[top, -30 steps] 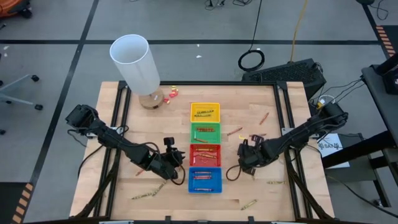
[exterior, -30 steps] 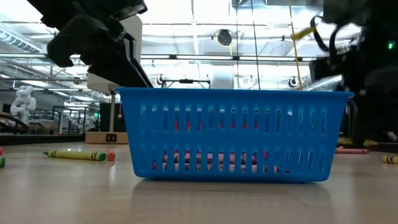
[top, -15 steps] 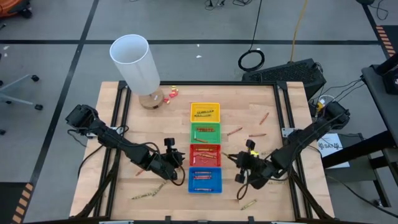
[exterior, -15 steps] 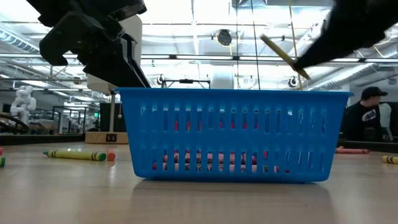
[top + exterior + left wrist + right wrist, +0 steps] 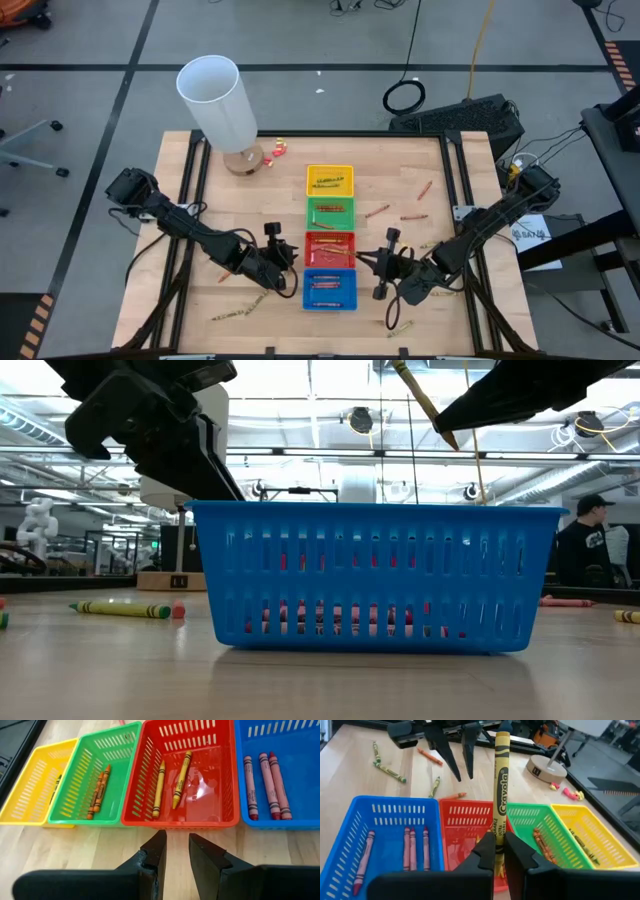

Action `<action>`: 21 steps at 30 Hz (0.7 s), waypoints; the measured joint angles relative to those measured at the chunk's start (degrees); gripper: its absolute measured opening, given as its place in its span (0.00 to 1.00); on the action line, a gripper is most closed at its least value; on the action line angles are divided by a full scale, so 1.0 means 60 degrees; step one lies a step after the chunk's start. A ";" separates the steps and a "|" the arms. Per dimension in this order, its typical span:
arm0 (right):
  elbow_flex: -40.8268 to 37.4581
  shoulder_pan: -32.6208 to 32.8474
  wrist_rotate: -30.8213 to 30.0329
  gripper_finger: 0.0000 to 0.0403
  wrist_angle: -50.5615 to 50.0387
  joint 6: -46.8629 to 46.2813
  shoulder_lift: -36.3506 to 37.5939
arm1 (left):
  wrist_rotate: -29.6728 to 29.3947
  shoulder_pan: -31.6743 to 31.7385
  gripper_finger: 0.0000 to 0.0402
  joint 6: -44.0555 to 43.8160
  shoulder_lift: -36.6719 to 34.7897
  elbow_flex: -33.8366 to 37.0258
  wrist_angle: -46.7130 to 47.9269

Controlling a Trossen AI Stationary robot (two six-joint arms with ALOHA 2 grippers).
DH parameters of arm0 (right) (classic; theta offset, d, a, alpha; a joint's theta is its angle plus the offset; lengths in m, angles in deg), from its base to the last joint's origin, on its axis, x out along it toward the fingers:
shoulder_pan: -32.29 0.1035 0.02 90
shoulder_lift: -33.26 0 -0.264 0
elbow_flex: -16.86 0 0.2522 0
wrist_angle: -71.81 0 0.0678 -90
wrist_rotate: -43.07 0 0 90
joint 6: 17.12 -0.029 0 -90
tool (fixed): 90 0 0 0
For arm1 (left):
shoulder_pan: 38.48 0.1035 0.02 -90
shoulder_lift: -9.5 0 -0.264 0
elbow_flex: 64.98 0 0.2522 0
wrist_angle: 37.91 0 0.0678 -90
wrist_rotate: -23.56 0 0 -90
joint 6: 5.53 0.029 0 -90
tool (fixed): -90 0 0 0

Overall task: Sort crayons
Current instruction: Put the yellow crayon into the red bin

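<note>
Four trays stand in a row at the table's middle: yellow [image 5: 330, 181], green [image 5: 330, 213], red [image 5: 330, 247] and blue [image 5: 330, 288]. Each holds a few crayons lying flat on its floor. A yellow crayon [image 5: 500, 780] stands up out of my right gripper [image 5: 498, 844], which is shut on it just right of the red and blue trays [image 5: 385, 265]. On the trays' left side, my left gripper [image 5: 175, 851] faces the red tray [image 5: 185, 775], open by a narrow gap with nothing between its fingers. My right gripper pinches the yellow crayon's lower end [image 5: 497, 832] between its two fingers. The fingers come nearly level from the table's right side and lie across the crayon. The crayon sticks up above the fingers, slightly tilted [image 5: 425, 405], lifted clear of table and trays.
Loose crayons lie on the table at the near left [image 5: 238, 312], near right [image 5: 400, 327] and right of the green tray [image 5: 377, 211]. A tall white cylinder [image 5: 218, 100] stands at the far left corner. A person [image 5: 590, 550] shows beyond the table.
My right gripper has risen and moved toward the table's near edge and the trays, tipping from pointing down to nearly level. The yellow crayon it holds has swung up with it and now stands upright above the fingers.
</note>
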 joint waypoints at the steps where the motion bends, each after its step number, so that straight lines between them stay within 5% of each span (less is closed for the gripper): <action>1: 0.0000 0.0000 0.0004 0.01 0.0005 0.0138 0.0000 | 0.0000 0.0000 0.21 -0.0022 0.0000 0.0000 0.0000; 21: 0.0000 -0.0393 0.0080 0.01 0.0000 0.6337 0.0004 | -0.0001 0.0000 0.21 -0.0020 0.0000 -0.0001 0.0017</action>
